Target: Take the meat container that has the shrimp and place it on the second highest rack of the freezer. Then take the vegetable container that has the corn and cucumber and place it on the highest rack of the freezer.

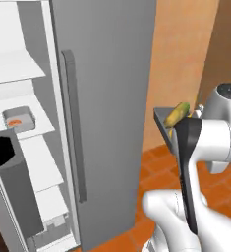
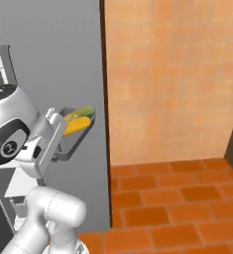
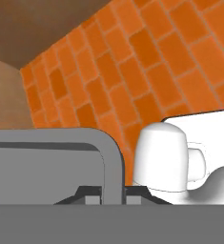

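Orange floor tiles lie under the hand (image 3: 112,194) clamping one grey tray (image 2: 72,140) holding one corn (image 2: 77,125) and one cucumber (image 2: 82,112).

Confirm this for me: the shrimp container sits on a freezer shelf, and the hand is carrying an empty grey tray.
The tray is not empty. The hand is shut on a grey tray holding the corn and cucumber, clear in the right base view. The shrimp container does sit on a freezer shelf.

My arm (image 1: 205,216) is all glossy white rounded shells with dark joint bands. There's a black strip down one link, and a dark grey speckled cap on top.
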